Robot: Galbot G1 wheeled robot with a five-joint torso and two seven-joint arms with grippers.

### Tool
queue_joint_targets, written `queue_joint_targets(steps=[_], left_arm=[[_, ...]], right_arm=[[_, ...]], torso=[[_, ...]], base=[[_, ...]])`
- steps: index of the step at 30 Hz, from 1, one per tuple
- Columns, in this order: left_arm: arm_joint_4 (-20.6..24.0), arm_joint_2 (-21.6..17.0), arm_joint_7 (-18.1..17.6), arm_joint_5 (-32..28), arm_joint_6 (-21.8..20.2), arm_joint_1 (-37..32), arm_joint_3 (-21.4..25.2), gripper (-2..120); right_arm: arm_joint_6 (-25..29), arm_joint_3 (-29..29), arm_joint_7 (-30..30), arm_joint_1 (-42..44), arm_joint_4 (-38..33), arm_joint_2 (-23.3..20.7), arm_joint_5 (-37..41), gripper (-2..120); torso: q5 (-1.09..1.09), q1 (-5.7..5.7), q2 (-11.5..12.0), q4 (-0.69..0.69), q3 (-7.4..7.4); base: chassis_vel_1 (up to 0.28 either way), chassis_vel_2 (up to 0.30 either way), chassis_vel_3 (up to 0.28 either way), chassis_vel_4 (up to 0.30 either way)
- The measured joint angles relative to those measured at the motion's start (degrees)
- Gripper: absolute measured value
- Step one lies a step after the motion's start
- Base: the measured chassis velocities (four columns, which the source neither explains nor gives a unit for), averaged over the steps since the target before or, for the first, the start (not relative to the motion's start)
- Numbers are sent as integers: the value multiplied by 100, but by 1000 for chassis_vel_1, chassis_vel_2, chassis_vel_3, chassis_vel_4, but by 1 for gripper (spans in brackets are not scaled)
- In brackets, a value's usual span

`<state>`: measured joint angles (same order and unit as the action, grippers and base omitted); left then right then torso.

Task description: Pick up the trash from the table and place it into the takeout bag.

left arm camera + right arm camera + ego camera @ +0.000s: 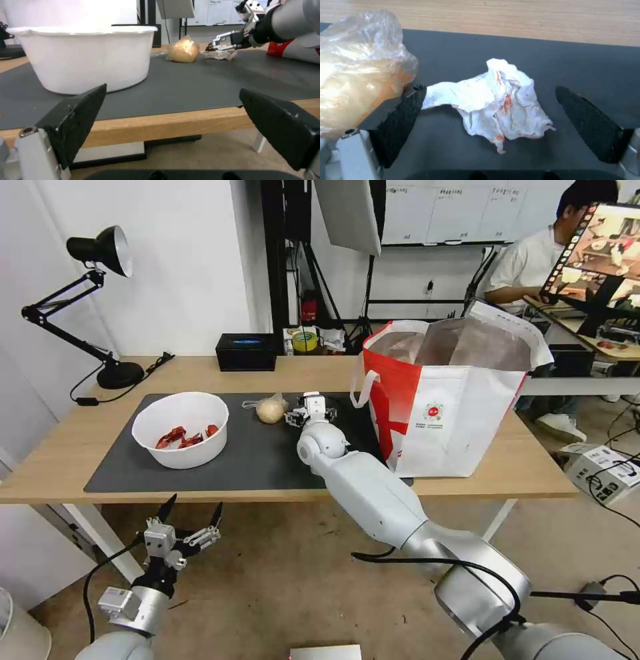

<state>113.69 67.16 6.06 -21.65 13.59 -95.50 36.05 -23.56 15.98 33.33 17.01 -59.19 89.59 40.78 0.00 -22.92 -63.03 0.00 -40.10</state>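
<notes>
Right gripper (308, 413) extended to frame centre, fingers spread wide; left gripper (192, 511) parked lower left, fingers likewise apart.

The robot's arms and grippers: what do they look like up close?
Both arms are smooth silver-white tubes with round joints, and black cables loop along them. The left gripper and the right gripper each have two flat black wedge-shaped fingers with a rough texture, set on pale metal blocks.

Bagged bun (356, 72) crowds one finger (403, 117); opposite side clear.
</notes>
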Motion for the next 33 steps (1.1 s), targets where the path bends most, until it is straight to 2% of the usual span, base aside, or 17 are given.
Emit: queue_joint_targets(steps=[8, 16, 27, 33], left_arm=[[2, 18, 0, 4, 0, -16, -16, 100], [13, 35, 0, 24, 3, -24, -37, 100], [13, 44, 0, 37, 6, -20, -76, 100], [18, 42, -1, 38, 11, -14, -81, 100]], right_arm=[[-55, 2, -37, 4, -31, -26, 77, 97], [-99, 2, -38, 23, -45, -49, 127, 78], [-112, -8, -32, 90, -62, -64, 144, 76], [-113, -16, -24, 113, -67, -64, 146, 62]], torso=[[0, 0, 0, 0, 0], [0, 0, 0, 0, 0], [0, 0, 0, 0, 0], [0, 0, 0, 0, 0]], base=[[0, 0, 0, 0], [0, 0, 0, 0], [0, 0, 0, 0], [0, 0, 0, 0]])
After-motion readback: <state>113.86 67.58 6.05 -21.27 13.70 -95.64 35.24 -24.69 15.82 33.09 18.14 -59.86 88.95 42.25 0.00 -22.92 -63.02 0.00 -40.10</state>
